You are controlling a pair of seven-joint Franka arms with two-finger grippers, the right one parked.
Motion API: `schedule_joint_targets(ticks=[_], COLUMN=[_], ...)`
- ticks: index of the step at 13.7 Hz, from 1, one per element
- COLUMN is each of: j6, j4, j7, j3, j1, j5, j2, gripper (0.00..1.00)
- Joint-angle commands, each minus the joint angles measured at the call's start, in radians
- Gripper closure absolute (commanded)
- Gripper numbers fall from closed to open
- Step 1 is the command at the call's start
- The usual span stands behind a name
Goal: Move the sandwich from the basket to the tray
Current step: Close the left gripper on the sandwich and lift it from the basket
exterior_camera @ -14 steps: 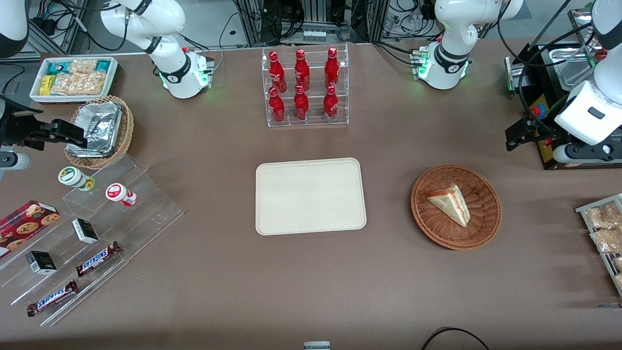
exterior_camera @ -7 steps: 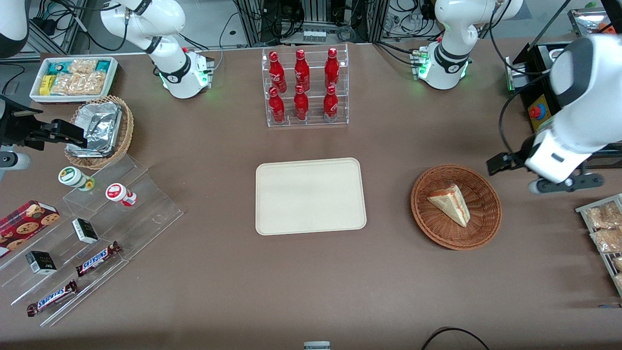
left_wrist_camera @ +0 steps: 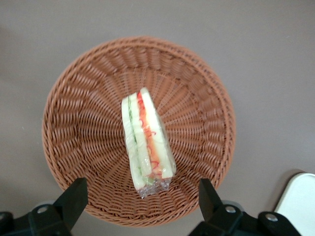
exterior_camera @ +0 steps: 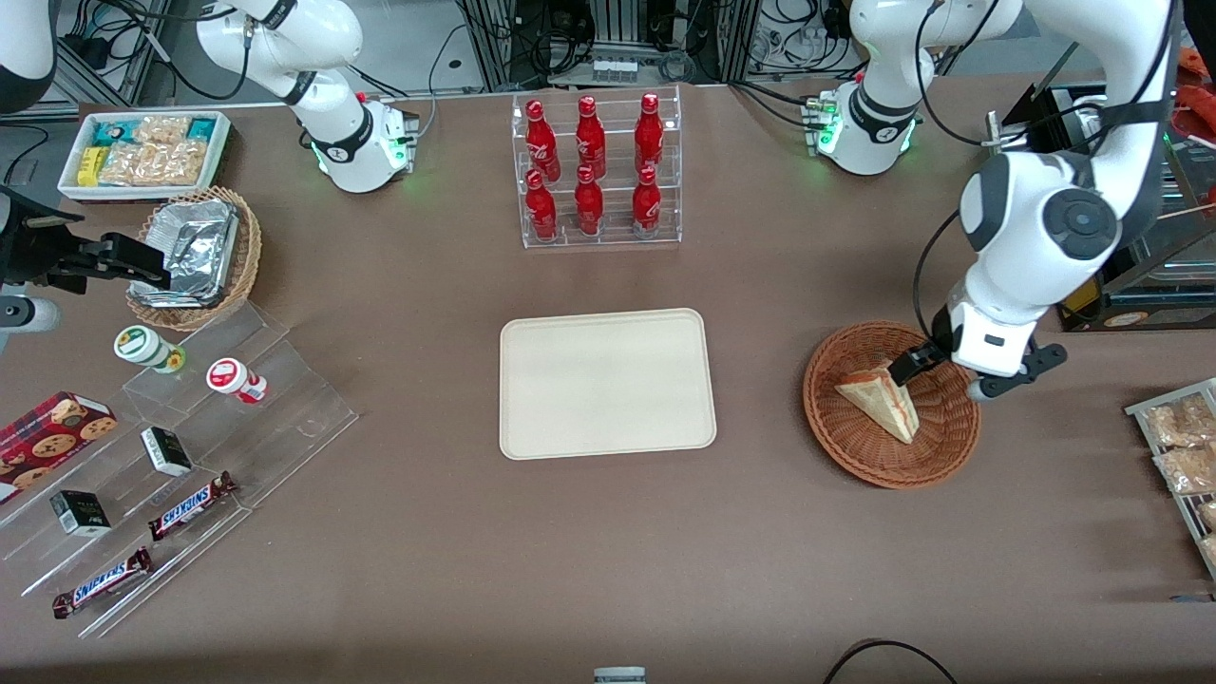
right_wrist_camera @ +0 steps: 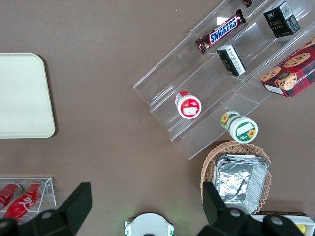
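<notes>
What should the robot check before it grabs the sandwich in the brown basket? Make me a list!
1. The triangular pale-bread sandwich lies in the round reddish-brown wicker basket: ok.
2. The left arm's end effector is above the basket: ok.
3. Its fingers are spread wider than the sandwich: ok.
4. Sandwich centred between the fingers: ok.
5. Fingers down beside the sandwich: not ok, it hangs above.
6. The flat cream-beige plastic tray has room: ok.

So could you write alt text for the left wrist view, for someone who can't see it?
A wrapped triangular sandwich lies in a round brown wicker basket on a brown table. The gripper hovers above with fingers spread wide open. A cream tray peeks in beside the basket.
</notes>
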Motion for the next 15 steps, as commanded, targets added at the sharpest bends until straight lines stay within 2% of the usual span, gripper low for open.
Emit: schedule_joint_targets(ticks=[1, 10, 11, 12, 14, 15], j6=[0.064, 0.262, 0.266, 0.266, 0.263, 0.256], j4=[-0.043, -0.070, -0.069, -0.070, -0.069, -0.064], j7=[-0.054, -0.115, -0.118, -0.123, -0.126, -0.122], j3=[0.001, 0.001, 0.001, 0.001, 0.003, 0.003], j1=[-0.006, -0.026, -0.026, -0.026, -0.029, -0.029], j5=[0.003, 0.003, 0.003, 0.003, 0.003, 0.003], j2=[0.010, 0.166, 0.171, 0.175, 0.185, 0.182], gripper=[0.00, 0.00, 0.13, 0.34, 0.90, 1.00])
